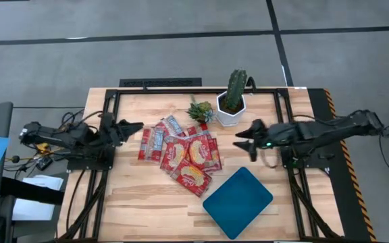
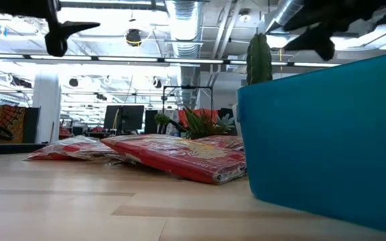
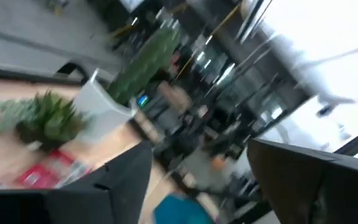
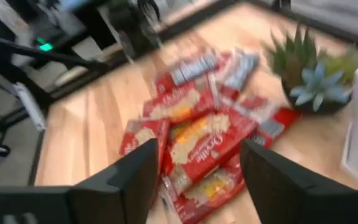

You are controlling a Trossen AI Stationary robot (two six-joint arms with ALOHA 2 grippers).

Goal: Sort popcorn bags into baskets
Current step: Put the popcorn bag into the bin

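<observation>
Nearest to us on the table lies the teal tray [image 1: 238, 202], set at a slant toward the near right, and we see nothing in it, so we judge the sorting has not begun. Just beyond it, in the middle of the table, the popcorn bags [image 1: 181, 152] lie in a loose overlapping heap, the larger ones with yellow-orange pictures toward the near side and the narrow silver-grey ones [image 1: 174, 125] at the far left of the pile. We judge these bags to be light, flat and soft, with a glossy skin that is likely to slide between the fingers, and those lying on top hold down the ones beneath. So we would take an upper bag first, by a free edge or corner that sticks out of the heap, such as the one at the near edge [image 1: 192, 179], pinching firmly yet without crushing it. Level with the pile, the left gripper [image 1: 131, 127] hovers just left of it, its jaws standing apart and holding nothing, and the right gripper [image 1: 247, 140] hangs to the right of the heap, jaws wide and empty too. Farther back stand a small green plant [image 1: 200, 110] and a cactus in a white pot [image 1: 232, 101].
</observation>
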